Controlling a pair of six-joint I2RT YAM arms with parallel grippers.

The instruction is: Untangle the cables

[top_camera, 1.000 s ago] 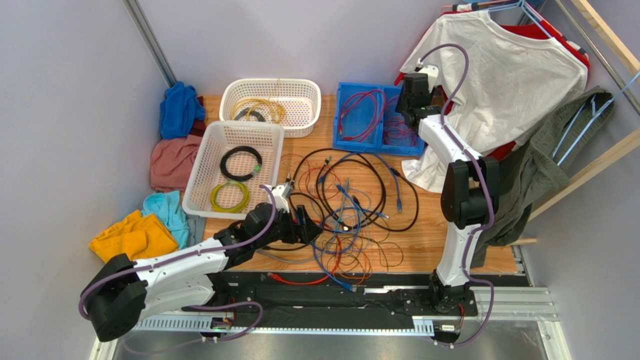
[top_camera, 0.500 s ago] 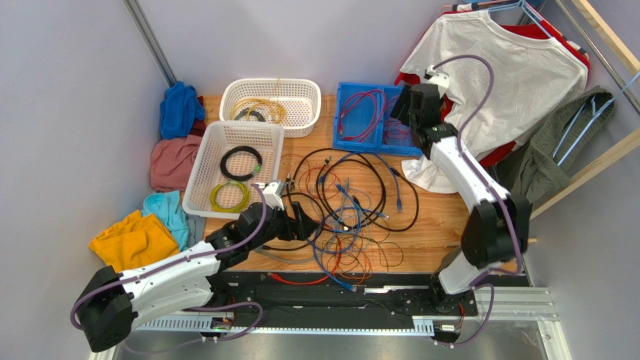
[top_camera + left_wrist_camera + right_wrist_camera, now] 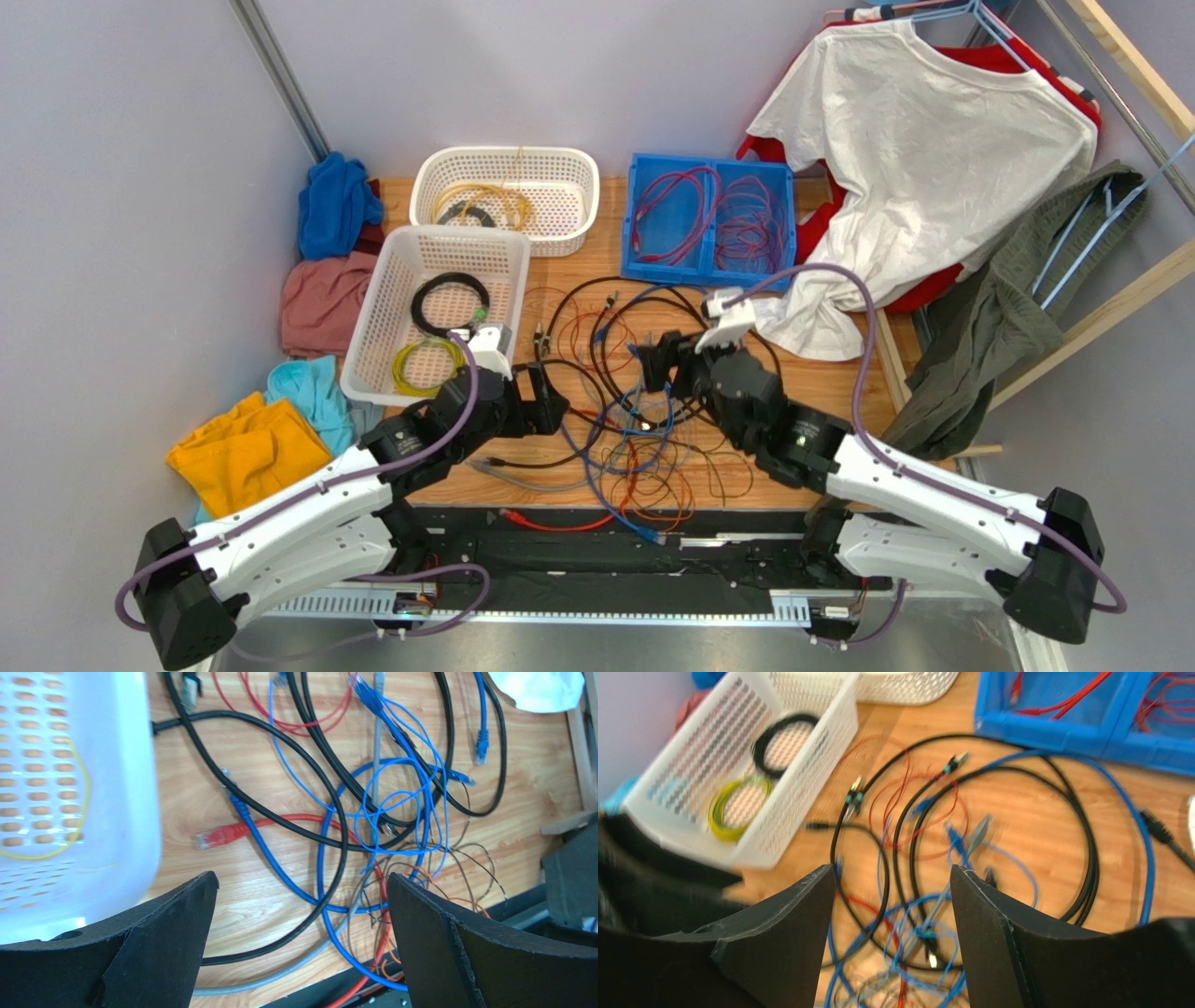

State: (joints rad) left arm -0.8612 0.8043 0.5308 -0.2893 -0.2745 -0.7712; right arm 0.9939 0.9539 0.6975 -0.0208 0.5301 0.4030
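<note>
On woodgrain table [image 3: 615, 231], thin cables [image 3: 634, 427] in tangled loops, left end effector [image 3: 543, 399] spread wide and right end effector [image 3: 662, 367] part open.

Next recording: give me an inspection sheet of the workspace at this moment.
Surface: wooden table, its middle covered by wires.
Job's things: cables in one loose tangle, black, blue, red, orange; not yet separated.
Clutter: near basket with black coil and yellow-green coil; far basket; blue bin with red wires; cloths at left.
Grippers: left gripper open and right gripper part open, at the tangle, holding nothing.
Cables: arm hose loops over the table's right; red cable along the near edge.
Surroundings: grey wall; white shirt hanging at right.
</note>
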